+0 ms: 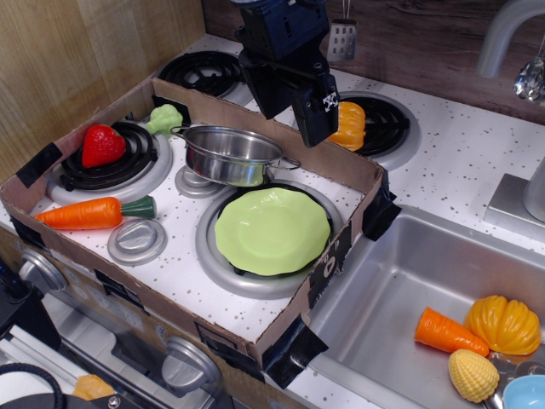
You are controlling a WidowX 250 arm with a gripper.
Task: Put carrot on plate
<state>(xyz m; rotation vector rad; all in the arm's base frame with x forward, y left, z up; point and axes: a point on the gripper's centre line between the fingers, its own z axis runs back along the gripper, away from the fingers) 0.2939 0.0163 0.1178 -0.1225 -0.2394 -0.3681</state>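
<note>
Carrot lies flat on the stovetop at the left front of the cardboard tray, green cap pointing right, just beside a small grey knob and in front of the burner that holds a strawberry. Plate sits empty on the front-right burner, well apart from the carrot, with a steel pot just behind it. Gripper hangs above the tray's back edge, near an orange pumpkin, holding nothing; whether its fingers are spread or pressed together, cannot tell.
</note>
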